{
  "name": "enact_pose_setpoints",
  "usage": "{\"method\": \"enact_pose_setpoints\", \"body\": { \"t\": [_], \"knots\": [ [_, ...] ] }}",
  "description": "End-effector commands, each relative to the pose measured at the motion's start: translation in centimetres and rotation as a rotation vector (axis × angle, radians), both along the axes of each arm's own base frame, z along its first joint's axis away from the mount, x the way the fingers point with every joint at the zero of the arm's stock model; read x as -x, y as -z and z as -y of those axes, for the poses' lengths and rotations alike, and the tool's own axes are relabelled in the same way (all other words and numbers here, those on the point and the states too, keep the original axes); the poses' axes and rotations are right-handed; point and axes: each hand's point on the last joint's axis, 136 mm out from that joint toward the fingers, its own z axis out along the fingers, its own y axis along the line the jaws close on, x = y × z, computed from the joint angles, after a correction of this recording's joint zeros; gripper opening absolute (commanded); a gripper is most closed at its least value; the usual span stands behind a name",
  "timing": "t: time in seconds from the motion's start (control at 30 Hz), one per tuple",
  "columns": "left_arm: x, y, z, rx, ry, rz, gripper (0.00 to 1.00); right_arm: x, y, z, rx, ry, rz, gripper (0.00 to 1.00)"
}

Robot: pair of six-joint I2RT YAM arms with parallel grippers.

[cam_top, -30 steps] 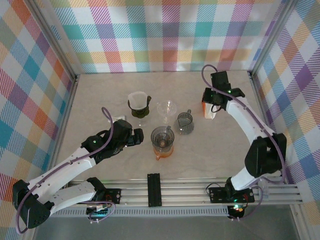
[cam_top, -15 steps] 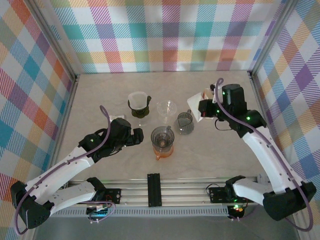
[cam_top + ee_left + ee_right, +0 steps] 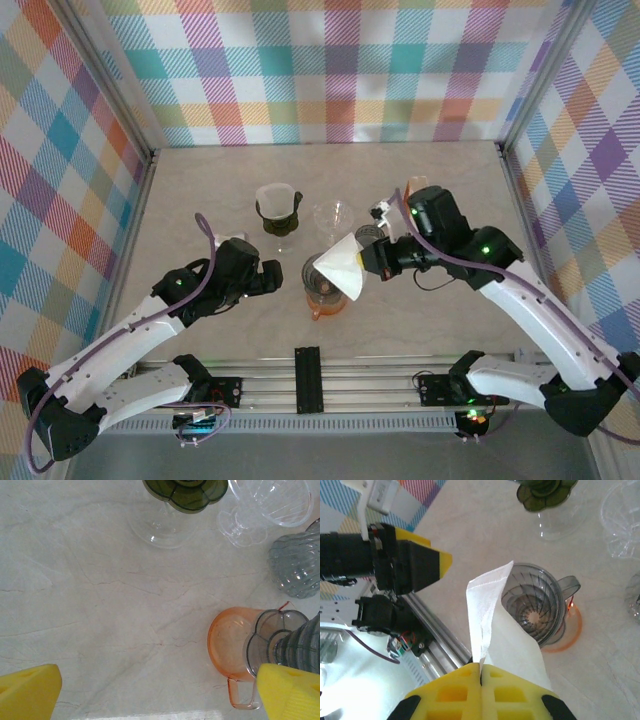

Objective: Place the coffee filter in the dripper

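While right fingers (image 3: 455, 692) pinch filter (image 3: 496, 620), its edge overlaps dripper (image 3: 536, 609) rim.

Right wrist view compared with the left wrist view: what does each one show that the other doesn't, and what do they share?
Right wrist, not left wrist: the filter pinched in the shut right tool, near the grey dripper and not yet in it, plus the left arm and the rail.
Left wrist, not right wrist: that the left tool is open, and the orange cup's handle.
Shared: the grey dripper on the orange cup, the green dripper on its clear stand, and the clear dripper.
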Motion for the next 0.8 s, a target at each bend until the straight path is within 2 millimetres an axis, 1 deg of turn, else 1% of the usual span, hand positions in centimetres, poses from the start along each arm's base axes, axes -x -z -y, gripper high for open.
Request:
{"method": "enact_pose_setpoints", "body": {
  "t": [0.0,0.17,0.23,0.57,0.77],
  "knots": [
    [0.0,-1.3,-0.2,0.028,-0.016,0.014,1.0,0.0,0.7,0.1,0.107,-0.012,-0.001,0.0],
    [0.1,-1.4,0.2,0.046,0.005,0.01,1.0,-0.5,2.2,0.1,0.284,-0.007,-0.027,0.0],
    [0.1,-1.3,0.4,0.052,0.014,0.006,1.0,-0.8,2.5,-0.2,0.325,-0.011,-0.026,0.0],
    [0.4,-1.7,1.3,0.097,0.049,0.003,1.0,-1.1,3.7,-4.4,0.4,-0.103,-0.029,0.01],
    [0.5,-1.9,1.7,0.12,0.061,0.003,1.0,-0.9,4.5,-6.4,0.387,-0.144,-0.062,0.0]
  ]
}}
